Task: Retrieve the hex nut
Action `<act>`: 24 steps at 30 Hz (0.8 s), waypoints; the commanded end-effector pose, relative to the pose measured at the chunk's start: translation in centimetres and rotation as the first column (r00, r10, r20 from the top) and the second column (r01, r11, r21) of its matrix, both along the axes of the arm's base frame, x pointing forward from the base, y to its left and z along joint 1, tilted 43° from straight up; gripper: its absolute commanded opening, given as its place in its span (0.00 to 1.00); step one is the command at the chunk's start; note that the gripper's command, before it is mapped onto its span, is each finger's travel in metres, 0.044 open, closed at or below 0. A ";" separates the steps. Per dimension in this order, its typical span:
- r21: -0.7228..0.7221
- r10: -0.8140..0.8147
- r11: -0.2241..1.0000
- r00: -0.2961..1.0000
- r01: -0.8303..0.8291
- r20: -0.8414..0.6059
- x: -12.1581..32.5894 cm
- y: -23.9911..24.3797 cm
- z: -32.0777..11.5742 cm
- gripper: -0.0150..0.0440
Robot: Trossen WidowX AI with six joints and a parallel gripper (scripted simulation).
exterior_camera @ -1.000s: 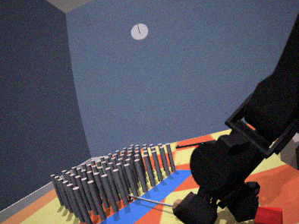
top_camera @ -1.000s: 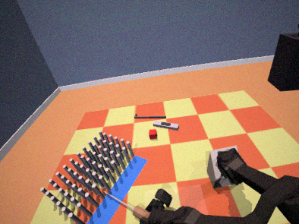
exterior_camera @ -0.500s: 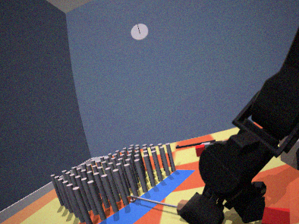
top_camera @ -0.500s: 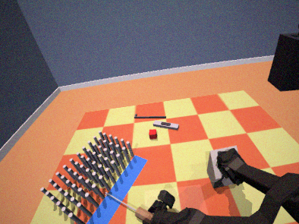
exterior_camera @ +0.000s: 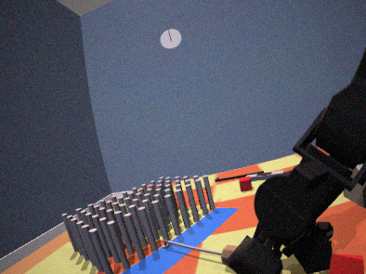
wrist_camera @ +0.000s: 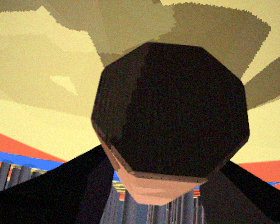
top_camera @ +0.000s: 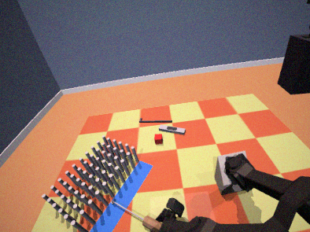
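The standing grey spacers (top_camera: 135,155) (exterior_camera: 118,242) are upright in rows behind the blue taped strip (top_camera: 142,172) (exterior_camera: 218,217) (wrist_camera: 20,159). My gripper (top_camera: 154,224) (exterior_camera: 233,254) is shut on the wooden handle (top_camera: 149,222) (exterior_camera: 228,252) (wrist_camera: 160,191) of a thin metal tool, in front of the strip. The tool's shaft (top_camera: 130,211) (exterior_camera: 197,248) reaches over the strip. Its small tip (top_camera: 112,202) (exterior_camera: 165,244) is at the front edge of the spacer field. I cannot make out the hex nut; a small shape at the tip is too small to tell apart from the hook.
A black rod with a bent end (top_camera: 155,121), a grey bar (top_camera: 171,130) and a red cube (top_camera: 158,138) (exterior_camera: 245,184) lie beyond the field's far right end. A red block (exterior_camera: 346,265) is at the lower right in the exterior view. The arm's base stands on a grey block (top_camera: 221,176).
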State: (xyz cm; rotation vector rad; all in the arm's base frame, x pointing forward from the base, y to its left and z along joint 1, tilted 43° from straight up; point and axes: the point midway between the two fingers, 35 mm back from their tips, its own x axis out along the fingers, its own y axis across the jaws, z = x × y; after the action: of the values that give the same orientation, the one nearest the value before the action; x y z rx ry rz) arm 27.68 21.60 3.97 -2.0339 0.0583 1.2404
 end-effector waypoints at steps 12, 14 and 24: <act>0.001 -0.003 1.000 1.000 0.003 0.001 0.2 -0.7 0.7 0.25; 0.001 -0.002 1.000 1.000 0.002 0.001 0.3 -0.8 0.9 0.25; 0.002 -0.001 1.000 1.000 0.001 0.004 0.6 -1.3 1.5 0.25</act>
State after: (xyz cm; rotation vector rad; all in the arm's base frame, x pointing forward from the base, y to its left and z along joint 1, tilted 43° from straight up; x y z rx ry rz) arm 27.94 20.47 4.77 -2.0311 0.0652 1.2513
